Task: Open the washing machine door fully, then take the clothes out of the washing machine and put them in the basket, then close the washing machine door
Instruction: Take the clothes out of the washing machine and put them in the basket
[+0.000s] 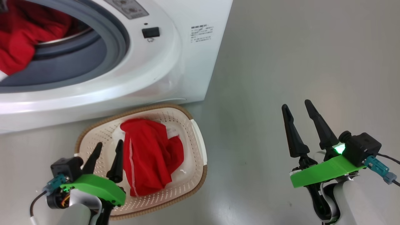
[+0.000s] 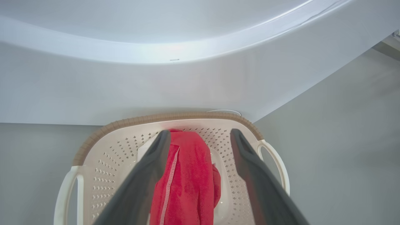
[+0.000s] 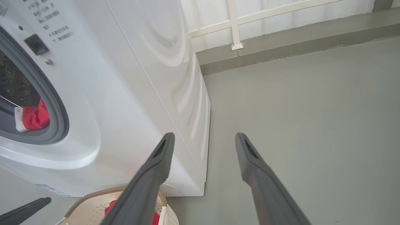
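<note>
One red garment [image 1: 150,156] lies in the basket [image 1: 195,134] just ahead of the wide, empty left tool [image 1: 109,143], the right tool [image 1: 296,104] is likewise wide, and more clothes [image 1: 18,40] wait in the washing machine [image 1: 175,47] beyond.

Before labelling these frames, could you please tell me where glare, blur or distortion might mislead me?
Head view: sharp, soft glare on the washing machine front. Left wrist view: the left claw is blurred near the lens, the basket sharp. Right wrist view: wide-angle bends the machine's side; right claw soft-edged.

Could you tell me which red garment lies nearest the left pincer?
The red garment in the basket, beside the left pincer; the other lies inside the washing machine.
</note>
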Available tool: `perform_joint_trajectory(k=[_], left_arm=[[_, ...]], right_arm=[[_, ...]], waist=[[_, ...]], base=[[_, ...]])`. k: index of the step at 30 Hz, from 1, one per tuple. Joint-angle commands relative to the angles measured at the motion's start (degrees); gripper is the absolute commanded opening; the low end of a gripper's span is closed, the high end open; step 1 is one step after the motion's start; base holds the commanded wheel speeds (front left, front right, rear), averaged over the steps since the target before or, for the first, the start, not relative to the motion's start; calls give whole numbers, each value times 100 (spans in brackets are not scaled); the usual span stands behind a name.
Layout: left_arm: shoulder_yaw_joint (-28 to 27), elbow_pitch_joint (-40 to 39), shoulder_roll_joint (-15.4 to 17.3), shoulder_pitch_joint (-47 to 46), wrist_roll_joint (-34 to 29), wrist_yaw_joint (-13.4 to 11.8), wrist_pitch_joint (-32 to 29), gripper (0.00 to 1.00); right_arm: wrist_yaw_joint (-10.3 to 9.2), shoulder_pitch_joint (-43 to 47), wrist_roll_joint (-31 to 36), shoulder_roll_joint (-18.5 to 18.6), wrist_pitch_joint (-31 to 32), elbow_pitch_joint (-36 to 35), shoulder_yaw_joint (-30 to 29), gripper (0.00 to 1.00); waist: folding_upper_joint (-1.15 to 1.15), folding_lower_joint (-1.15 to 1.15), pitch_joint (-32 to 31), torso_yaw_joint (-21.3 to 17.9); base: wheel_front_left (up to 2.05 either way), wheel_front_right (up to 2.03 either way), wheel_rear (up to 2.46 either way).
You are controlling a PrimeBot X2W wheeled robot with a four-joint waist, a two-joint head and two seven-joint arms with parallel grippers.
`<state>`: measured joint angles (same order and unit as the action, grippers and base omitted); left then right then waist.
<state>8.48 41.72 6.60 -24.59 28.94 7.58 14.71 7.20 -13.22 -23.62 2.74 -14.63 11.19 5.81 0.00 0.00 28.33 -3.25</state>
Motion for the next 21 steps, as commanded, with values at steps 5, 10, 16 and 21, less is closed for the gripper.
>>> perform_joint_trajectory(k=[5,10,16,21], left_arm=[[-482,-495,39,367,-288,-9,29,100],[-692,-882,-16,586,-470,-9,29,100],[-955,-1408,-55,858,-678,-9,29,100],[-1100,-1885,-80,1054,-845,-9,29,100]], right_arm=[[29,163,68,14,-37,-46,127,100],[29,267,68,14,-37,13,133,100],[29,432,74,14,-37,87,94,100],[29,568,92,14,-37,115,46,100]], waist=[[0,0,-417,109],[0,0,-731,169],[0,0,-1072,236],[0,0,-1304,283]], base=[[0,0,0],[0,0,0],[0,0,0],[0,0,0]])
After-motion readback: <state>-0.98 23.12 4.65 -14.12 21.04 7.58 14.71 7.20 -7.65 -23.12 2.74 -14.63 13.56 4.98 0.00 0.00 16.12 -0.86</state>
